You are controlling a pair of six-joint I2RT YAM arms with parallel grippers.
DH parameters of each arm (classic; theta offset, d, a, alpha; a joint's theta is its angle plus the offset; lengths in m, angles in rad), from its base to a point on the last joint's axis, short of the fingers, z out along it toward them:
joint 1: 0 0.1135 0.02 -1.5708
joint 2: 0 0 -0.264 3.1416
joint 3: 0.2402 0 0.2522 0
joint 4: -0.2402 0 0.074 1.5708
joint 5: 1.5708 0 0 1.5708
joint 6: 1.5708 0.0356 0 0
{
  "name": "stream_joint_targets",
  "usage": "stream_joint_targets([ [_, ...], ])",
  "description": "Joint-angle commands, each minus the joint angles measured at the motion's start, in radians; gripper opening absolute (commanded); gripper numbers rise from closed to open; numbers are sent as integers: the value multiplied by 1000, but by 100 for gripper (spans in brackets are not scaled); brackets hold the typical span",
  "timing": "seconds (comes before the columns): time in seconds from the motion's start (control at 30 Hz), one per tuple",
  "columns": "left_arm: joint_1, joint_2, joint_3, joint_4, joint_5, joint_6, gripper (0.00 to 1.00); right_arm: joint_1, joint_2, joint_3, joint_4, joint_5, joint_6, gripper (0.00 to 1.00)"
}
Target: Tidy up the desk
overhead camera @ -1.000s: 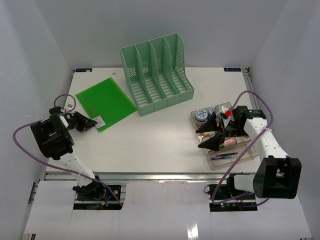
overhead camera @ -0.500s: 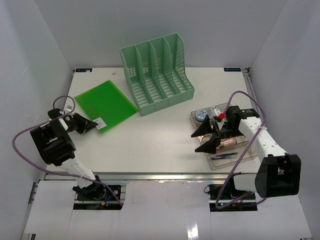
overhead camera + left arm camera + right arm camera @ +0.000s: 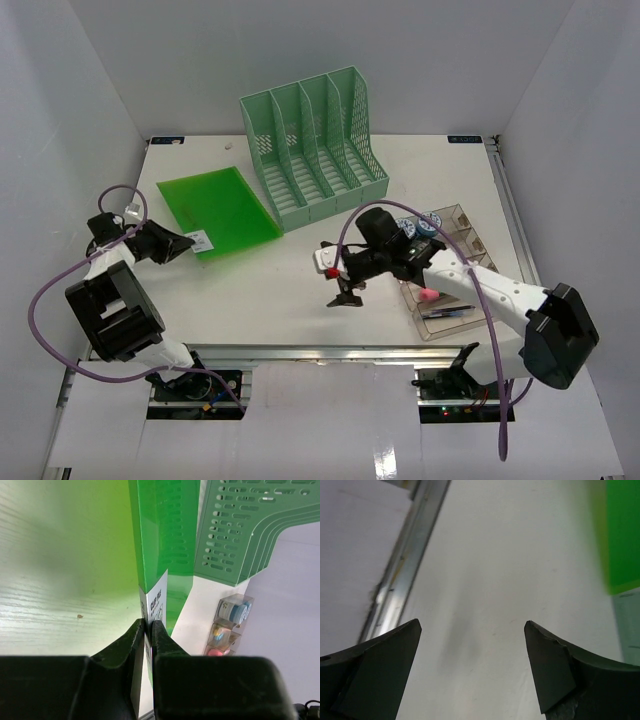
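Note:
A green folder (image 3: 218,208) is at the left of the white desk, its near side raised off the desk. My left gripper (image 3: 180,243) is shut on the folder's near corner, at its white label (image 3: 200,240). The left wrist view shows the jaws (image 3: 148,625) pinching the folder's edge (image 3: 160,530) at the label. My right gripper (image 3: 336,272) is open and empty, low over the bare middle of the desk and pointing left. The right wrist view shows its wide-open jaws (image 3: 472,625) over the white desk (image 3: 510,555).
A green slotted file rack (image 3: 315,145) stands at the back centre, just right of the folder. A clear stepped tray (image 3: 455,275) with tape rolls and small items sits at the right. The desk's metal front rail (image 3: 415,540) runs along the near edge.
My right arm has swung left from over the clear tray to the middle of the desk, still open. My left gripper, still shut on the folder, has turned it slightly.

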Motion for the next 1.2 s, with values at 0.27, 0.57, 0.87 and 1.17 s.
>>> stream_joint_targets([
  [0.27, 7, -4, -3, -31, 106, 0, 0, 346, 467, 100, 1032, 701, 90, 90],
  [0.57, 7, -11, 0, -38, 138, -5, 0, 341, 832, 321, 1359, 852, -36, 91],
  [0.87, 5, -40, -21, -52, 148, 0, 0, 341, 1033, 445, 1464, 849, -92, 61],
  [1.17, 7, -74, -7, -51, 154, -27, 26, 346, 978, 333, 1558, 840, -56, 8],
])
